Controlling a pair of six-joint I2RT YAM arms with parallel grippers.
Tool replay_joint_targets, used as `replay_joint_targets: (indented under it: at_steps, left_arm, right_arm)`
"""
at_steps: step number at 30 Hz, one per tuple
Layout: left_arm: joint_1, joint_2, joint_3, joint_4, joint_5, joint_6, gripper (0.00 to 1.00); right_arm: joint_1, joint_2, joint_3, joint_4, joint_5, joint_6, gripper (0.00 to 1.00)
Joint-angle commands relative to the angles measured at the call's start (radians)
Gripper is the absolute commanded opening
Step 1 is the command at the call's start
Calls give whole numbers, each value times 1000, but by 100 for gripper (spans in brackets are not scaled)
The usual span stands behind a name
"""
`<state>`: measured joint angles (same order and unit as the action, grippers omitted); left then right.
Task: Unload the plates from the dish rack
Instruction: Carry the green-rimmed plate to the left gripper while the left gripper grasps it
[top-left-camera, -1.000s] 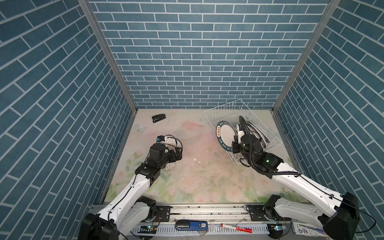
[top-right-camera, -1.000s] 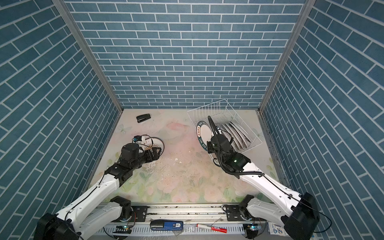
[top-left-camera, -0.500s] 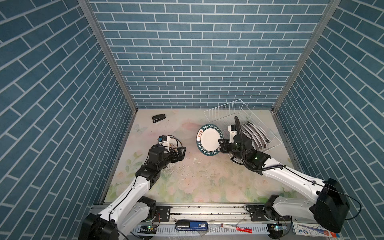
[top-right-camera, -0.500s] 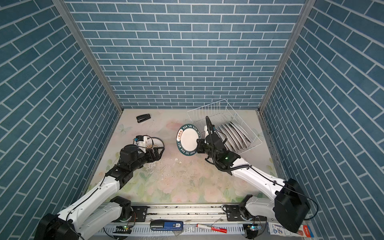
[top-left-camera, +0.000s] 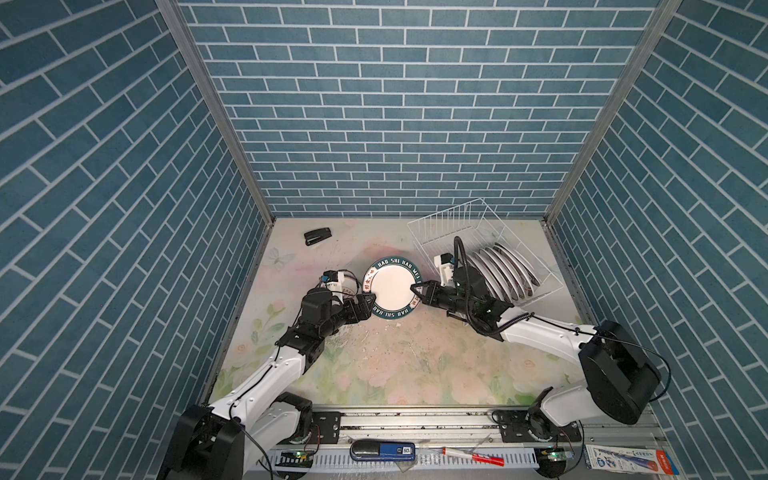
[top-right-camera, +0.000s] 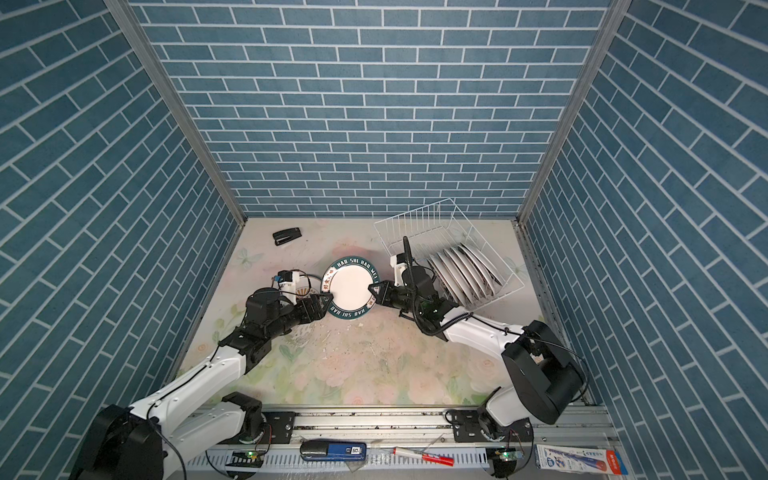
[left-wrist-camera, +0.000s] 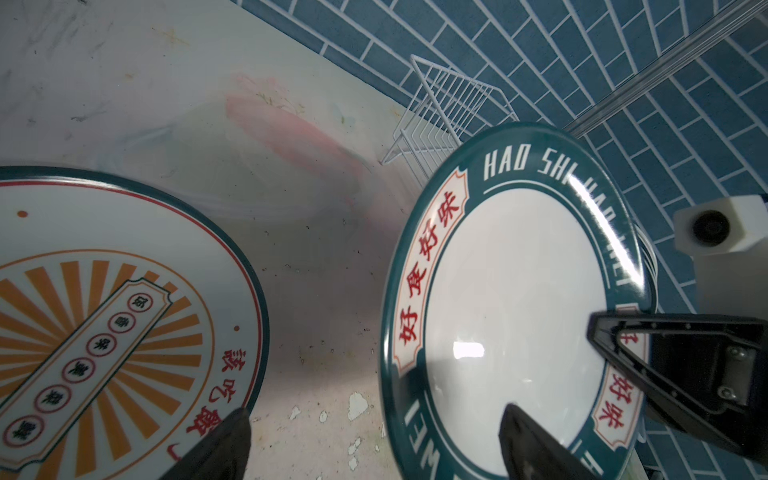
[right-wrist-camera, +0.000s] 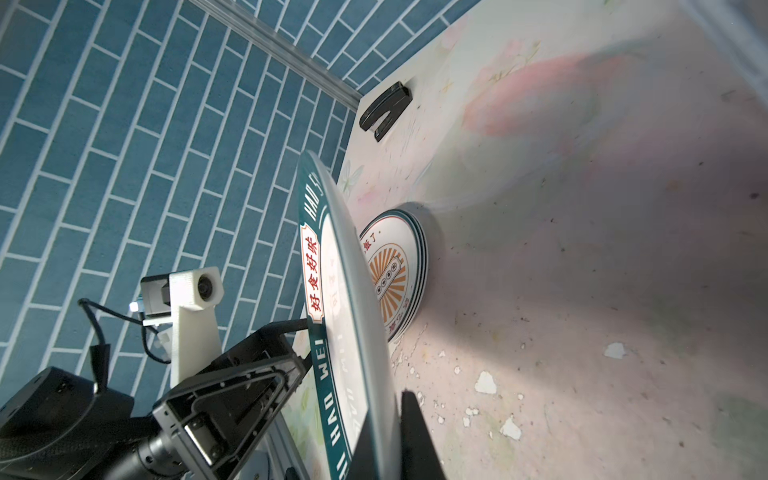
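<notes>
While the right end effector (top-left-camera: 417, 289) clenches a green-rimmed plate (top-left-camera: 390, 291), the left end effector (top-left-camera: 368, 300) gapes at its opposite rim. Other plates (top-left-camera: 505, 272) stand in the dish rack (top-left-camera: 449, 222).

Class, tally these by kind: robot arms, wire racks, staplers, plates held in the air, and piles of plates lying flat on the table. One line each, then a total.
Robot arms: 2
Wire dish rack: 1
Black stapler: 1
Plate held in the air: 1
Pile of plates lying flat: 1
Total: 6
</notes>
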<state>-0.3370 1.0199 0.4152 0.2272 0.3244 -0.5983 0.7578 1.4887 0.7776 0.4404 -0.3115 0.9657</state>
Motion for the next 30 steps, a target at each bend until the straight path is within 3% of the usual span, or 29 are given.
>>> replay_joint_targets:
  at_steps: [1, 7, 12, 14, 20, 26, 30]
  left_arm:
    - [-2, 10, -14, 52, 27, -19, 92]
    - [3, 17, -16, 89, 72, -50, 81]
    - [9, 12, -13, 87, 102, -67, 62]
    - [10, 7, -10, 73, 108, -79, 59]
    - [13, -26, -6, 40, 118, -84, 39]
    - [19, -46, 4, 0, 136, -86, 25]
    - [23, -44, 16, -30, 145, -97, 11]
  right_arm:
    - [-5, 32, -16, 180, -96, 94, 0]
    - [-5, 96, -24, 297, -151, 152, 0]
    - [-5, 129, -32, 362, -172, 172, 0]
    - [-5, 138, -34, 391, -183, 173, 0]
    - [-3, 144, -27, 382, -199, 153, 0]
    - [-3, 155, -16, 387, -214, 137, 17]
    - [-3, 162, -7, 393, -227, 129, 27]
